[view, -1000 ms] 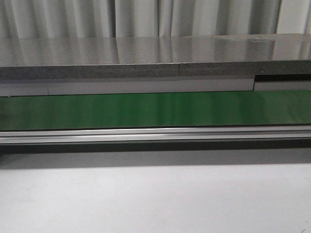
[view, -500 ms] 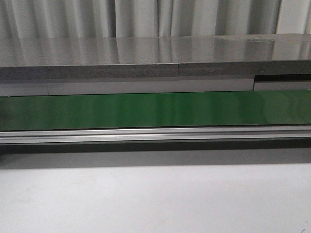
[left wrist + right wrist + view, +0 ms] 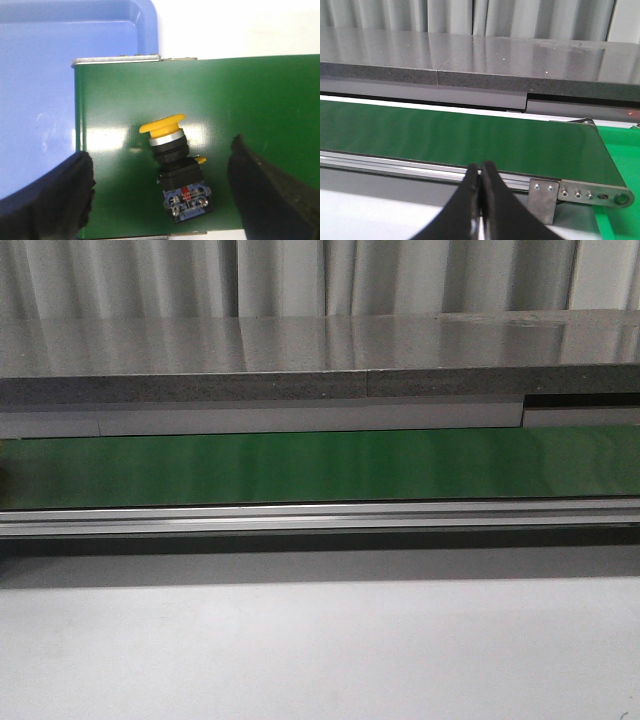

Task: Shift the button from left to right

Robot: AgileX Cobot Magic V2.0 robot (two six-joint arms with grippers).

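In the left wrist view the button (image 3: 174,165) lies on its side on the green conveyor belt (image 3: 260,100): yellow cap, silver ring, black neck, blue terminal block. My left gripper (image 3: 160,192) hangs open above it, one black finger (image 3: 55,200) on each side, both apart from the button. In the right wrist view my right gripper (image 3: 481,172) is shut with nothing in it, its tips pressed together before the belt's metal rail (image 3: 410,167). The front view shows the belt (image 3: 320,468) with neither the button nor a gripper in it.
A blue tray (image 3: 60,75) adjoins the belt's end beside the button. A grey slab (image 3: 320,360) runs behind the belt, with curtains beyond. A metal end bracket (image 3: 580,192) and a green surface (image 3: 620,150) sit at the belt's right end. A white tabletop (image 3: 320,650) lies in front.
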